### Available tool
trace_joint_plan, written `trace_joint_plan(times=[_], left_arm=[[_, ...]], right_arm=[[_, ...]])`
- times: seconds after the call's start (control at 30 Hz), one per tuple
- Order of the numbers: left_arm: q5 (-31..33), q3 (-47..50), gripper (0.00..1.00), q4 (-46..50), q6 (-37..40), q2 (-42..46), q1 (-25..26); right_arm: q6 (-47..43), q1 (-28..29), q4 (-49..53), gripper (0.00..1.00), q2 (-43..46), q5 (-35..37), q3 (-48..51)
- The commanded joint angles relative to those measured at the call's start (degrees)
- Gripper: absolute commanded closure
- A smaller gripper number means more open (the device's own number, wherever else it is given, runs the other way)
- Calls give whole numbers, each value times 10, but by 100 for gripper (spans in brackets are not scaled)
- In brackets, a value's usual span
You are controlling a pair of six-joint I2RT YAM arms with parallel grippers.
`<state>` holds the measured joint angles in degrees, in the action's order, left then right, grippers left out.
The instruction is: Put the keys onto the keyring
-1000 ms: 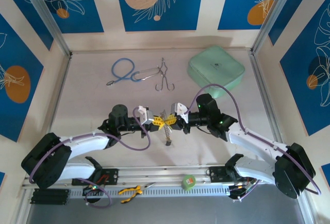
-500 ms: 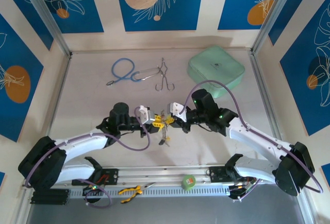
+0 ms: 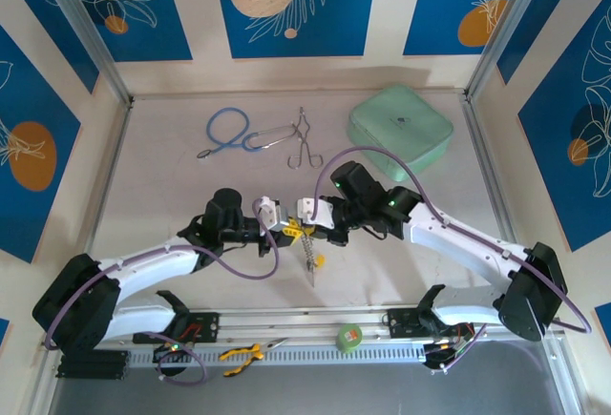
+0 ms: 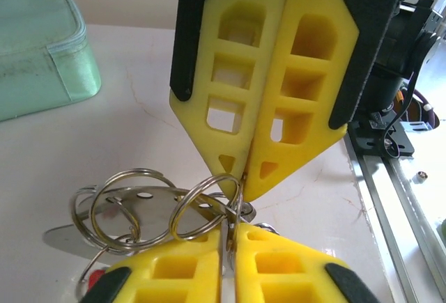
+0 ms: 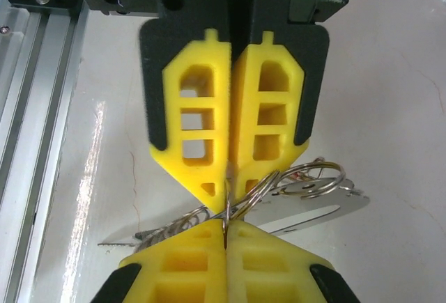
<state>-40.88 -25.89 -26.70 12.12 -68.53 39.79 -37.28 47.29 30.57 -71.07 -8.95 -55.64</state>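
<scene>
A robotics lab test cell: a pale surface point(image 3: 172, 205) boxed in by aluminium posts point(image 3: 81, 29) and blue printed wall panels point(image 3: 286, 5), with the left arm point(image 3: 153, 267) and right arm point(image 3: 458, 248) bolted at an aluminium rail point(image 3: 305, 318) where yellow-handled pliers point(image 3: 243, 353) and a tape roll point(image 3: 350, 337) lie.

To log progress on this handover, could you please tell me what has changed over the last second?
The right gripper moved left towards the left arm, and its wrist swung left and slightly farther from the bases. The left gripper hardly shifted. Both stay shut, tip to tip, on the keyring; nothing was released. The blue cord loop, forceps, mint case and pliers stayed put.
</scene>
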Motion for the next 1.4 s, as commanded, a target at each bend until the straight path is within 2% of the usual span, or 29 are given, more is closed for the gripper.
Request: trace_joint_plan(times=[0.0,0.07,0.1,0.13,0.2,0.3,0.4,0.67,0.77,0.93,1.0,1.07,1.1,1.2,1.37], left_arm=[[-18,-23,94,-11,10,2,6],[-17,-20,100,-16,11,4,6],[-17,-18,100,-21,11,7,6],[-17,-14,100,-29,10,8,6],[-16,0,100,-58,4,12,6],[-21,20,100,-110,-12,10,6],[-33,26,100,-135,-23,4,6],[-46,27,100,-176,-43,-19,6],[-46,28,100,-182,-46,-26,6],[-42,26,100,-181,-45,-31,6],[-44,25,100,-180,-43,-33,6],[-44,24,100,-180,-43,-35,6],[-45,23,100,-180,-43,-36,6],[-46,23,100,-180,-43,-37,6],[-48,23,100,-175,-44,-34,6]], right_arm=[[-7,9,12,100,-4,-13,-20],[5,4,3,100,2,-25,-13],[20,-6,-9,95,11,-39,-3],[37,-17,-25,87,20,-57,11],[80,-56,-79,74,52,-118,57],[142,-103,-173,67,89,-194,124],[165,-113,-223,67,101,-220,155],[168,-112,-241,70,94,-232,171],[169,-112,-239,72,105,-213,179],[183,-112,-242,72,170,-129,210],[183,-108,-233,76,200,-98,223],[163,-97,-213,85,218,-83,229],[149,-86,-202,89,223,-78,228],[138,-65,-200,93,219,-89,222],[121,-55,-228,90,184,-105,208]])
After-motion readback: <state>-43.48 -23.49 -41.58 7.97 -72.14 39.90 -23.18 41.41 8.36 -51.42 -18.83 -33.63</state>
